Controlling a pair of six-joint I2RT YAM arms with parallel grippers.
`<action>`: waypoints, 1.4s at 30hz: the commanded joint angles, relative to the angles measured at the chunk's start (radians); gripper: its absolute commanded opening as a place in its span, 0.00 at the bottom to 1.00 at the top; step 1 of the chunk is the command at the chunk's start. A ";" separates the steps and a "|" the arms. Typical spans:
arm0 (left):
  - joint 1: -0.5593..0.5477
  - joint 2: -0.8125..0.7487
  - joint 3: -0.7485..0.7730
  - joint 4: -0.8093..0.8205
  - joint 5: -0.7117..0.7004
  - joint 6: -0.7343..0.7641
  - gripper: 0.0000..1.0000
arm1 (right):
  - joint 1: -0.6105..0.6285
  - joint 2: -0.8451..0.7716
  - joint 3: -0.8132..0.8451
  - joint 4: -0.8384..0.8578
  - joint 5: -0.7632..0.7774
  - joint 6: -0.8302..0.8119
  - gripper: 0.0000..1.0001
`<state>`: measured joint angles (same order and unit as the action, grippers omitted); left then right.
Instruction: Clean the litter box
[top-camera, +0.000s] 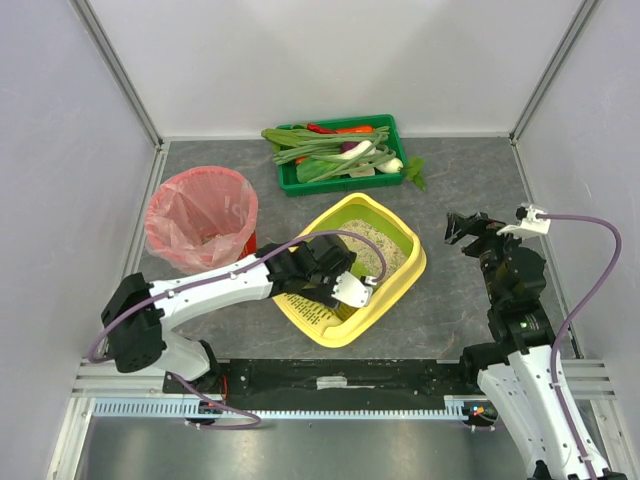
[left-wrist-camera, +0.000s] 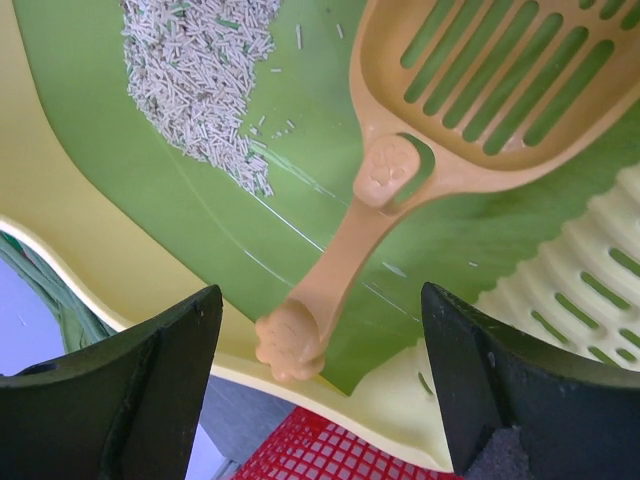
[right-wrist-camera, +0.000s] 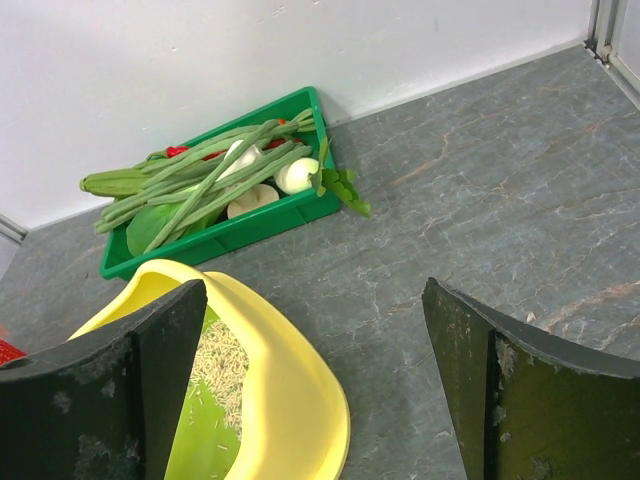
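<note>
The litter box (top-camera: 342, 331) sits in the middle of the bench (top-camera: 450, 320), turned at an angle, with its slotted yellow ledge (left-wrist-camera: 580, 270) at the end nearest my left arm. The pale litter (left-wrist-camera: 200, 80) is heaped toward the far end, leaving the green floor by the ledge mostly bare. An orange slotted scoop (left-wrist-camera: 335, 265) lies on that bare patch, its paw-shaped handle end resting against the yellow rim.

I judge I am at the very first step: picking up the scoop. The left fingers (left-wrist-camera: 130, 390) hang over the near end of the box, spread wide, one on each side of the handle and touching neither side of it; they hold nothing. Next I need to come down a little, keep the handle centred between the fingers, and close on it near its end without pushing it flat against the box wall.

The right fingers (right-wrist-camera: 110, 400) are also wide apart with nothing between them, held above the bench just beside the box's right side.

A red bin (top-camera: 200, 222) lined with a pink bag stands to the left of the box, presumably for the waste. Behind the box a dark green crate (top-camera: 388, 172) holds long green vegetables, some white ones and something red.
</note>
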<state>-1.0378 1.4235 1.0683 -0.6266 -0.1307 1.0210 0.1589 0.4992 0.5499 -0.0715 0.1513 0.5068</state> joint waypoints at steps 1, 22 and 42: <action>0.007 0.052 0.068 0.033 -0.017 0.060 0.86 | -0.002 -0.021 -0.005 -0.014 -0.018 0.015 0.98; 0.053 0.141 0.019 0.008 -0.024 0.076 0.83 | -0.002 -0.030 -0.056 0.013 -0.064 0.067 0.98; 0.064 0.268 0.099 -0.012 -0.029 0.048 0.59 | 0.045 -0.056 -0.070 0.019 -0.059 0.068 0.98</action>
<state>-0.9745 1.6817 1.1282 -0.6353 -0.1543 1.0519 0.1963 0.4522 0.4885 -0.0830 0.0872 0.5663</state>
